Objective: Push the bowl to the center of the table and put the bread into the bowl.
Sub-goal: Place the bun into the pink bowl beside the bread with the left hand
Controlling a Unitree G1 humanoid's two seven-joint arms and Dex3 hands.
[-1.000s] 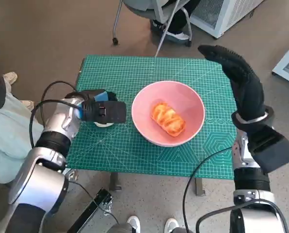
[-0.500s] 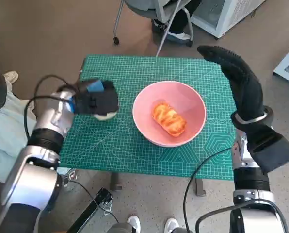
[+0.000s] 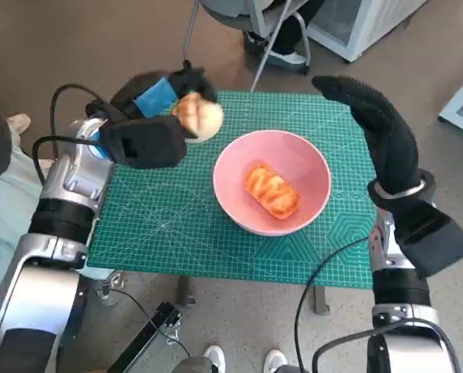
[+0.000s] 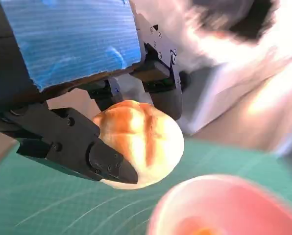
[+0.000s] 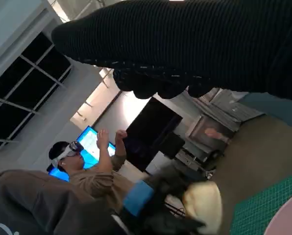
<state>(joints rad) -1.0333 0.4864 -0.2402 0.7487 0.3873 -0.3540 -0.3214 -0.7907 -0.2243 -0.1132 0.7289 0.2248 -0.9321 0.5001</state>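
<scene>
Head view: round bread roll gripped in the left hand, lifted off the surface, above its far left part. Left wrist view confirms it: black fingers clamp the roll from both sides, blue-taped back of the hand above it, pink rim of the bowl just beyond the fingertips, blurred. Pink bowl stands on the green cutting-mat surface between the two hands, right of the left hand and apart from it, roughly mid-surface. A second, glazed bread piece lies inside the bowl. Right hand in the black glove is raised at the bowl's right side, fingers straight and together, holding nothing, not touching the bowl as far as can be told. Right wrist view: glove across the frame, the roll and left hand seen small and blurry, a person with a headset behind. A chair base stands on the floor past the far edge of the surface.
</scene>
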